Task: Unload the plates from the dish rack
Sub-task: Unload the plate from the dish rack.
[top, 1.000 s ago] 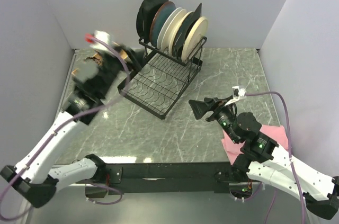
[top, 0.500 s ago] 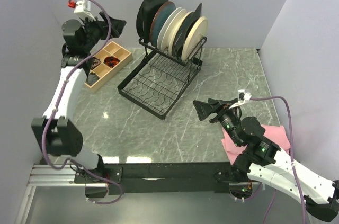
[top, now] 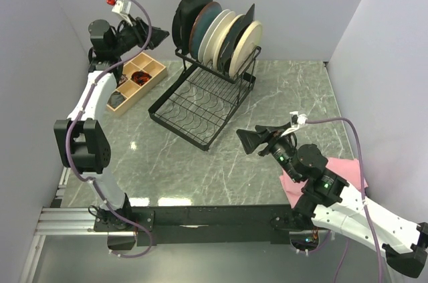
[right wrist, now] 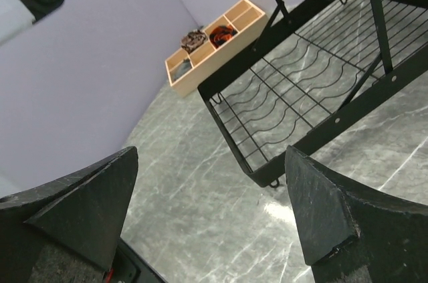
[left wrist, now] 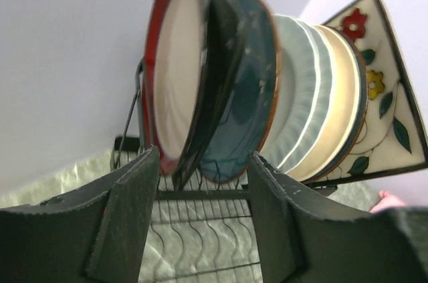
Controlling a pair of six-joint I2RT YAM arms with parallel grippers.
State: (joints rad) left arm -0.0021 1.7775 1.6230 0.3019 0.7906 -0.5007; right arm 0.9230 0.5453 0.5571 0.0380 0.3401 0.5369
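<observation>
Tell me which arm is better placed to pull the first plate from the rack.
Likely left. The left claw is at plate height beside the left end of the dish rack, open, lined up with the outermost plate. The right claw sits low, facing the lower grid.

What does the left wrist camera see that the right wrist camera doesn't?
Only the left wrist view shows the plates: a red-rimmed plate, a teal plate, pale round ones and a cream square plate with flowers, all standing on edge, framed by the open left gripper. Only the right wrist view shows the wooden compartment tray near the wall, seen past the open right gripper. Both show the black wire dish rack, its lower grid, and some of the marble table.
</observation>
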